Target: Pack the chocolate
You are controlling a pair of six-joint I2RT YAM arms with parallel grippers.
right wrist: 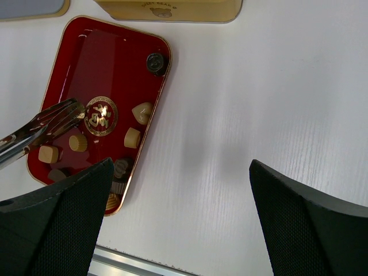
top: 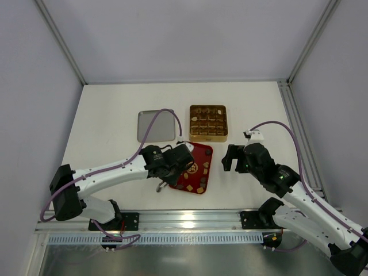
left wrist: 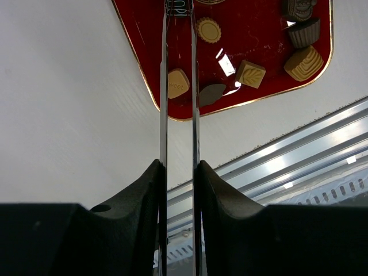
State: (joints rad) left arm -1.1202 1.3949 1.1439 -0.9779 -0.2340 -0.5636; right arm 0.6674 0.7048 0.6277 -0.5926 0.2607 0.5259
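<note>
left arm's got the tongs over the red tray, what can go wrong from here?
1. The tongs in the left gripper have their tips by the gold emblem, not clearly around any piece; they may close on nothing.
2. The tan square piece and dark piece lie close together at the red tray corner; a blade could push one off the edge.

Glossy tray (left wrist: pixel 144 34), matt chocolate (left wrist: pixel 250 73), metal tongs (left wrist: pixel 164 115)
</note>
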